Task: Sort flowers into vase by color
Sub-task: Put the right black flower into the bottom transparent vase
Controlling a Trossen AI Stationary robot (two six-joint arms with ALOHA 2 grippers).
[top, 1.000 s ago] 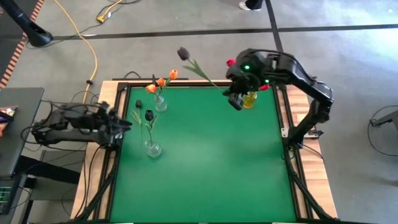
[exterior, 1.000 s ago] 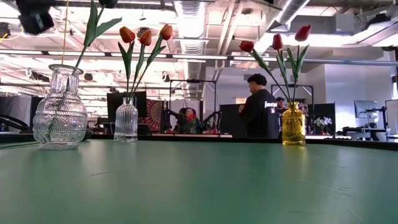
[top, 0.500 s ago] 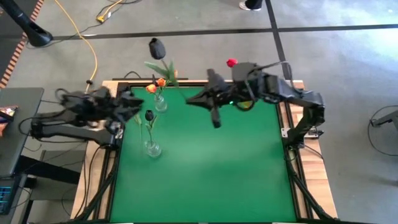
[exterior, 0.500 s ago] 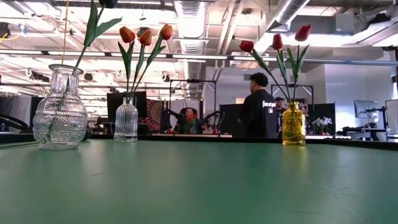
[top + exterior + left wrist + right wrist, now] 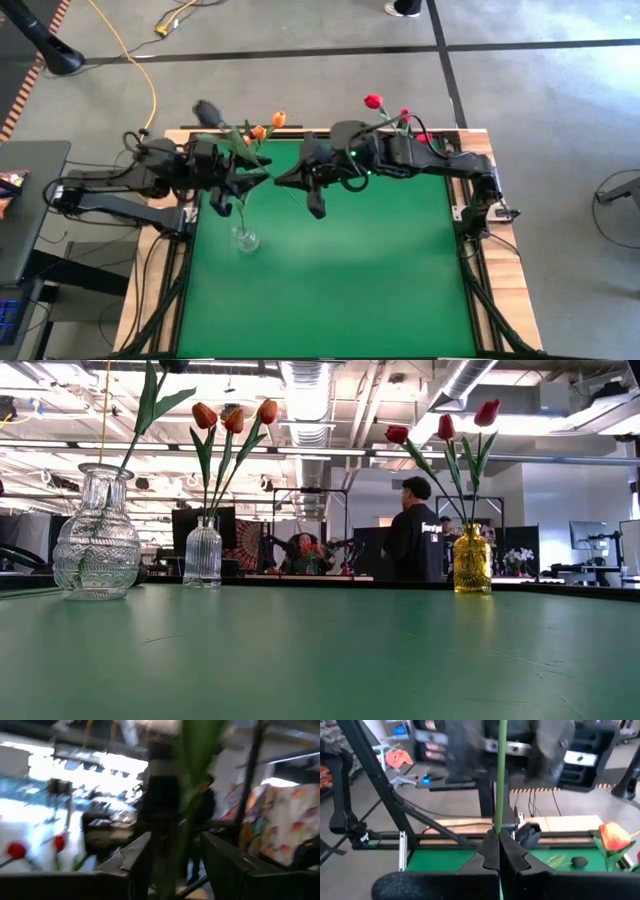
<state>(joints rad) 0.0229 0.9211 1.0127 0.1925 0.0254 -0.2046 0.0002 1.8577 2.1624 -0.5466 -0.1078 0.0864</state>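
Observation:
A dark-headed tulip [image 5: 205,110] hangs in the air over the table's far left part, its green stem [image 5: 240,150] slanting toward my right gripper [image 5: 283,180], which is shut on it. My left gripper [image 5: 255,178] is open, its fingers [image 5: 135,857] standing on either side of that stem [image 5: 182,840]; whether they touch it I cannot tell. A round clear vase [image 5: 97,535] holds one dark tulip stem. Orange tulips [image 5: 232,418] stand in a ribbed clear vase [image 5: 203,553], and red tulips [image 5: 445,428] in a yellow vase [image 5: 472,560]. My right gripper pinches the dark tulip's stem [image 5: 499,820] between its two shut fingers, toward the stem's lower end. The fingers come level from the table's right and lie across the stem. The tulip is lifted clear and tilted, with its head toward the far left.
Both arms meet above the table's far left, over the ribbed vase and near the round vase [image 5: 243,238]. The green table top [image 5: 340,280] stretches toward the near edge. People and desks show in the room beyond the table [image 5: 412,535].
My right gripper has carried the dark tulip from above the yellow vase at the far right toward the table's left, the head swinging out past the far left corner. My left arm has reached rightward from the table's left edge up to the stem.

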